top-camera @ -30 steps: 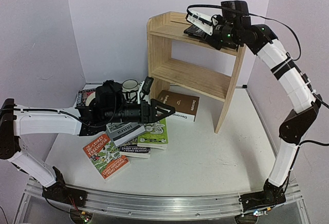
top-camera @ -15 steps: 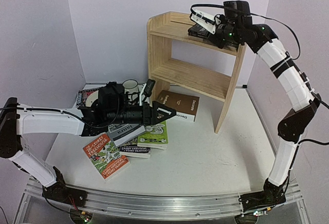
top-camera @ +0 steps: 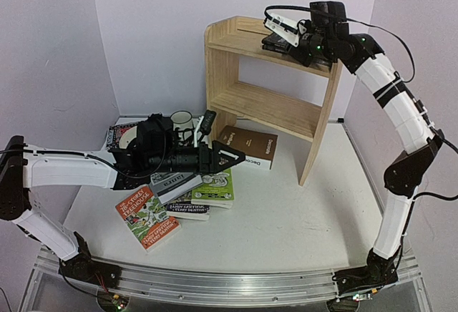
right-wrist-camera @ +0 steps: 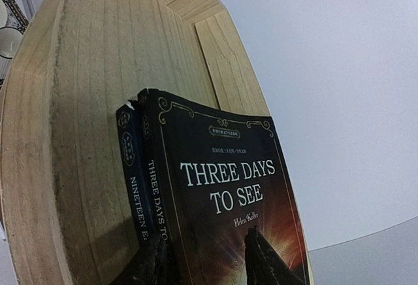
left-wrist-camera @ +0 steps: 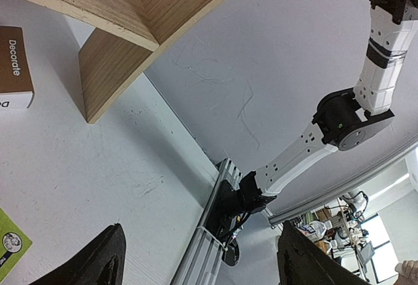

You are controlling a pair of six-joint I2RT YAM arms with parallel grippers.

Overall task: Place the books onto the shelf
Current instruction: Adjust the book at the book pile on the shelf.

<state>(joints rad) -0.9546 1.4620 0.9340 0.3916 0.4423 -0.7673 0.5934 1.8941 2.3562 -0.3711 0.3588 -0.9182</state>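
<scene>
The two dark books [right-wrist-camera: 215, 187] are being touched by the right gripper [top-camera: 280, 37] up at the top board of the shelf [top-camera: 265, 101], toward that board's right half. In the right wrist view one of its fingers [right-wrist-camera: 261, 259] is being pressed on the cover titled "Three Days to See". The other finger is being shown low at the spine side, close against the pale wood. The second volume, its spine beginning "Nineteen", is lying beneath the first, next to the board. The pair is resting on the wood.

The left gripper [top-camera: 232, 158] is being held out level above the table [top-camera: 286, 219], its fingers [left-wrist-camera: 98, 259] being held wide apart with nothing between them. Beneath and beside it the loose pile is lying flat: the grey book [top-camera: 174, 183], the green paperback [top-camera: 218, 187], the dark blue paperback [top-camera: 187, 210] and the orange paperback [top-camera: 147, 215]. The "Decorate" book [top-camera: 250, 146] is lying just beyond the fingertips, near the shelf's foot. Behind the arm the mug [top-camera: 181, 120] is standing by the patterned mat [top-camera: 114, 137].
</scene>
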